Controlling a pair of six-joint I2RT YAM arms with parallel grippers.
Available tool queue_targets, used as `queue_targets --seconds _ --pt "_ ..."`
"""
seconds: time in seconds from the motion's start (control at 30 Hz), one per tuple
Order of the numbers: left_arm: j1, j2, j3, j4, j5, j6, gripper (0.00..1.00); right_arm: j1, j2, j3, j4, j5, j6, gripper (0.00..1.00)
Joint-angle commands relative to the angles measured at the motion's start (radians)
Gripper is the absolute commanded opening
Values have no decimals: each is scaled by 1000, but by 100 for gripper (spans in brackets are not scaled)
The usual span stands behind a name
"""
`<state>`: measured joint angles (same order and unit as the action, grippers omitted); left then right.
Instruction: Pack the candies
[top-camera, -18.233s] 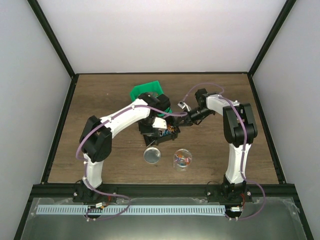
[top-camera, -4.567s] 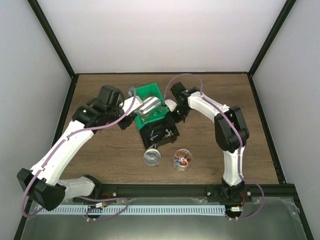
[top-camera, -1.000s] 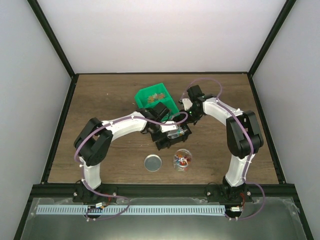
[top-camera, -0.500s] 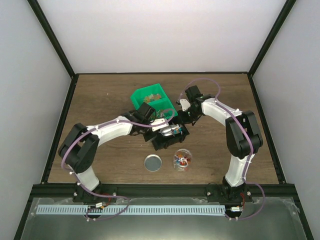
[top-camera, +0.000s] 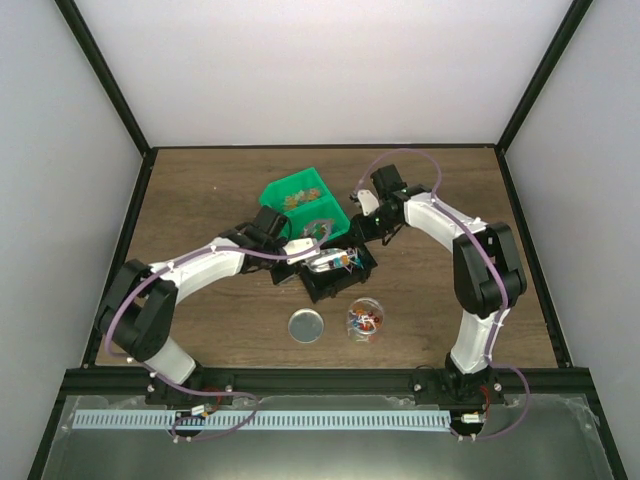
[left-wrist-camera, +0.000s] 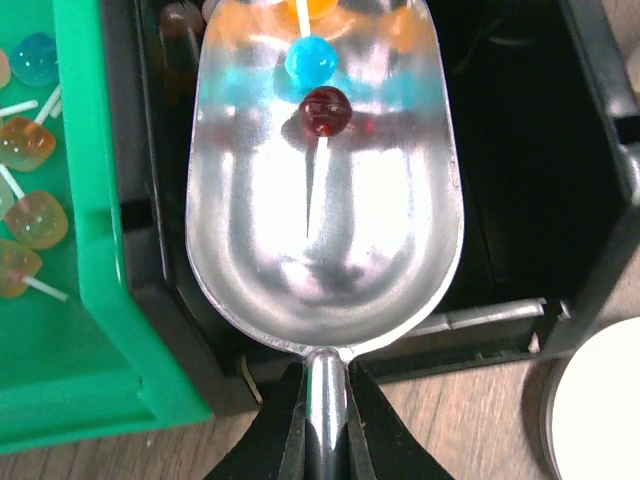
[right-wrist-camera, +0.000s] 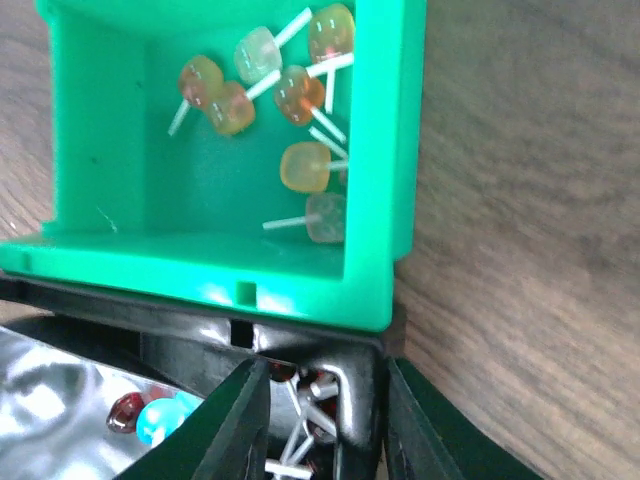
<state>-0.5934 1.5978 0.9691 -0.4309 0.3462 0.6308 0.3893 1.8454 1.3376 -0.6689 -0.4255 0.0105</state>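
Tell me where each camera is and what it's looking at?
Top: high behind the robot, looking down at the table; left arm and right arm show whole, plus green bin, black bin, cup, lid.
Left wrist: on the left arm, looking down; left gripper pinches the scoop over the black bin.
Right wrist: on the right arm, facing the green bin; right gripper straddles the black bin's wall.
Shared: both wrist views show the green bin's candies and the scoop.
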Motion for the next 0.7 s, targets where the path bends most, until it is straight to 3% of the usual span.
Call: queue_targets --seconds 0.0,0.27,0.37,0.67 --pt "20 -65 -54 48 87 54 4 3 -43 67 38 -33 -28 38" --pt "63 -116 -76 39 150 66 4 2 -60 78 32 -38 -49 77" --pt "71 -159 -81 16 170 87 4 2 -75 77 35 -37 -55 98" --pt "70 -298 -65 -156 167 186 4 -36 -124 99 17 -82 -73 100"
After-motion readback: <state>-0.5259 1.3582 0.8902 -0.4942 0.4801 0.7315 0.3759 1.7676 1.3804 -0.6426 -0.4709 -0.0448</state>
